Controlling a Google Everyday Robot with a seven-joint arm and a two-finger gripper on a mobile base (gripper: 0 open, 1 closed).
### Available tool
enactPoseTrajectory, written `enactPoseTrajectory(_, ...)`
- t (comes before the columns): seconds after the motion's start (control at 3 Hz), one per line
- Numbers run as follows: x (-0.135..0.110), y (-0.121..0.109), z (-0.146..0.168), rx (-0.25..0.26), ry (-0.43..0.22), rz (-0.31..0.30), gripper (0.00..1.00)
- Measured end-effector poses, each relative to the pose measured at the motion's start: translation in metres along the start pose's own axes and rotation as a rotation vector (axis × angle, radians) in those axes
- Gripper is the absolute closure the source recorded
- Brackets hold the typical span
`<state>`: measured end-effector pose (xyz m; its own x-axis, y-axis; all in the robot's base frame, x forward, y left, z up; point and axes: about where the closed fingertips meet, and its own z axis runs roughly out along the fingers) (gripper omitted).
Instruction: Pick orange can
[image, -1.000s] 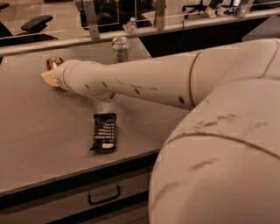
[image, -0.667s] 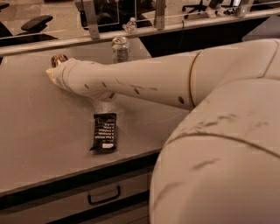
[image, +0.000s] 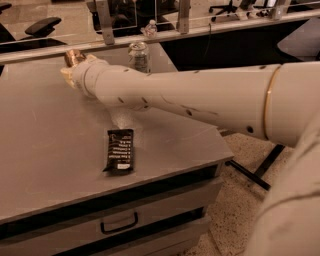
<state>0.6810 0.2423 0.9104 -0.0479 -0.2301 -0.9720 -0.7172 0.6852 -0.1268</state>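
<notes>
The tool meets the orange can, seemingly; arm hides contact.

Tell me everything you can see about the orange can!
Only a bit of the orange can shows: a shiny copper-orange metal side, near the far left of the grey table. The robot's white arm covers the rest. The gripper is right beside it, at the arm's far end. The can is off the table.
</notes>
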Motion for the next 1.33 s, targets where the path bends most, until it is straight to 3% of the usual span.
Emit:
enactPoseTrajectory(1.0,-0.037,-0.026,-0.081,0.007,-0.047,-0.119,1.00)
enactPoseTrajectory(1.33,-0.037,-0.026,-0.081,0.007,-0.047,-0.119,1.00)
